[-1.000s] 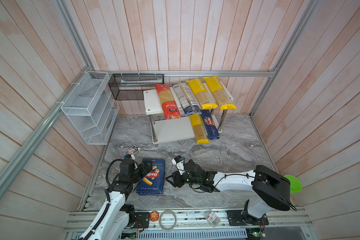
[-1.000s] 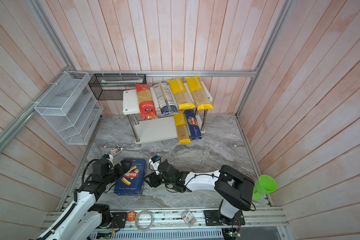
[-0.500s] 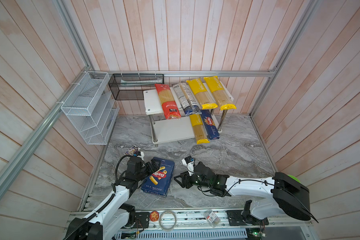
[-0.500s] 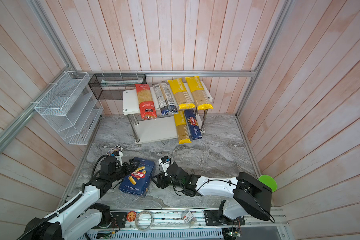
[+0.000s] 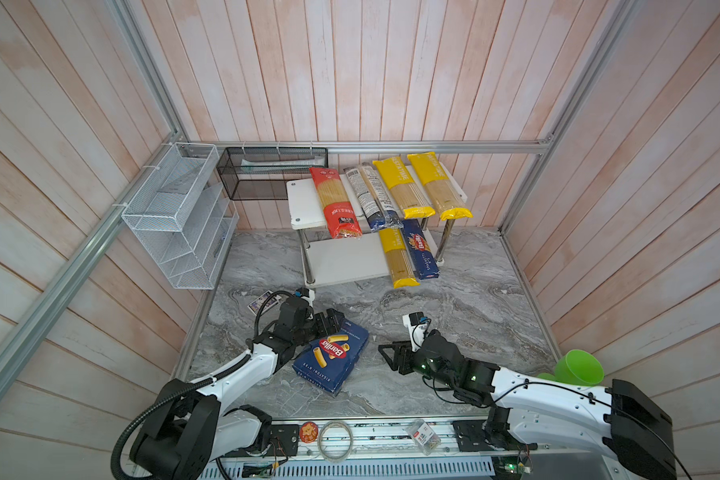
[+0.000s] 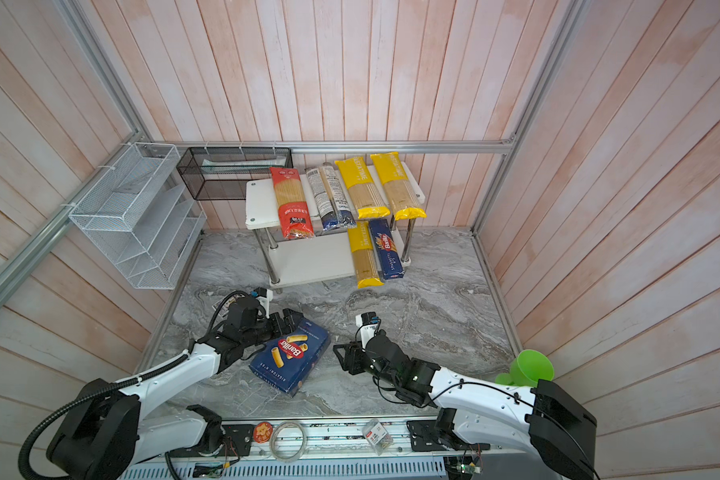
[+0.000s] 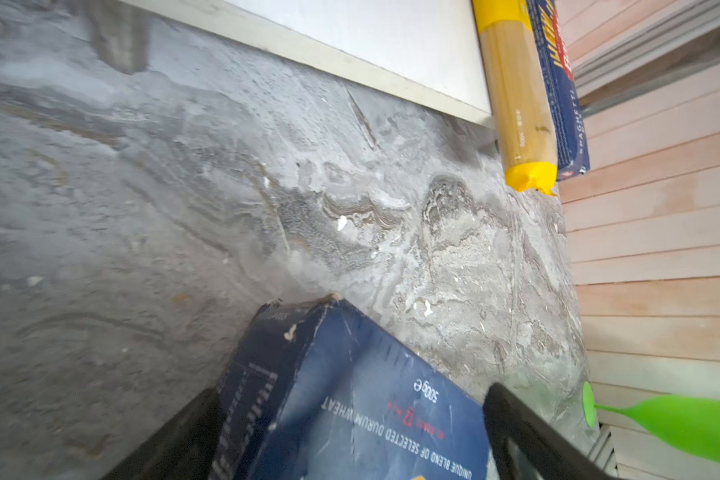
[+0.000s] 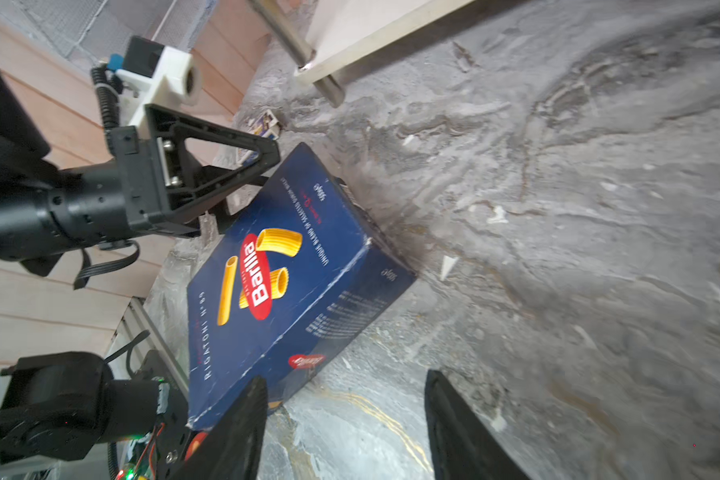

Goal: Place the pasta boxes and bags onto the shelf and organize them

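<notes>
Rigatoni box (image 5: pixel 333 359) pinched at its far corner by left gripper (image 5: pixel 332 323).
Right gripper (image 5: pixel 389 356) sits at the box's 3 o'clock, jaws spread, empty; shelf (image 5: pixel 341 262) at 12 o'clock.

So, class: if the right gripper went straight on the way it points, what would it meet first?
Most likely the rigatoni box: the right gripper, jaws open, points at its side across bare floor. Depth is hard to judge.

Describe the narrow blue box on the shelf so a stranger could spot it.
Find the white two-tier shelf at the back wall. On its lower board, rightmost, lies the narrow blue box beside a yellow bag. It is the shelf's only cardboard box.
</notes>
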